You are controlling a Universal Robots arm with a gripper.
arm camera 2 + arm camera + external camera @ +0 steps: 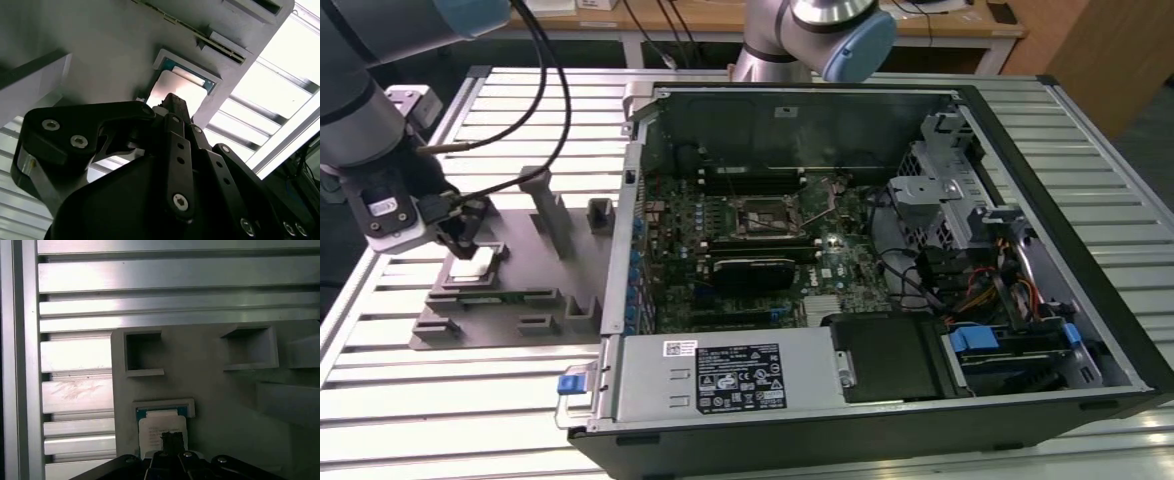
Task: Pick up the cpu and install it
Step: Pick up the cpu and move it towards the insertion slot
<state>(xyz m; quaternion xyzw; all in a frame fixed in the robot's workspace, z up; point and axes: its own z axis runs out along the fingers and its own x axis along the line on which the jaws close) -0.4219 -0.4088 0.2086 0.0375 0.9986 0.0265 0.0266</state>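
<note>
Robot arm's tool (455, 238) hangs directly over the cpu (475, 262). In the second wrist view the tool (172, 101) has its tip at or just above the silvery top of the cpu (189, 82). The tool is clenched, with nothing in its grasp. The cpu lies flat in 1 shallow square pocket of the grey fixture tray (574, 265), right beneath the tool, not yet lifted. Around the tray spreads the slatted tabletop (454, 400). Well away from the tool stands the open computer case (1067, 190), with its motherboard (761, 255) and socket (761, 215) exposed. The likely hazard is an off-centre grip. That could tilt the chip against the pocket's rim, so it jams or slips free onto the slats.
</note>
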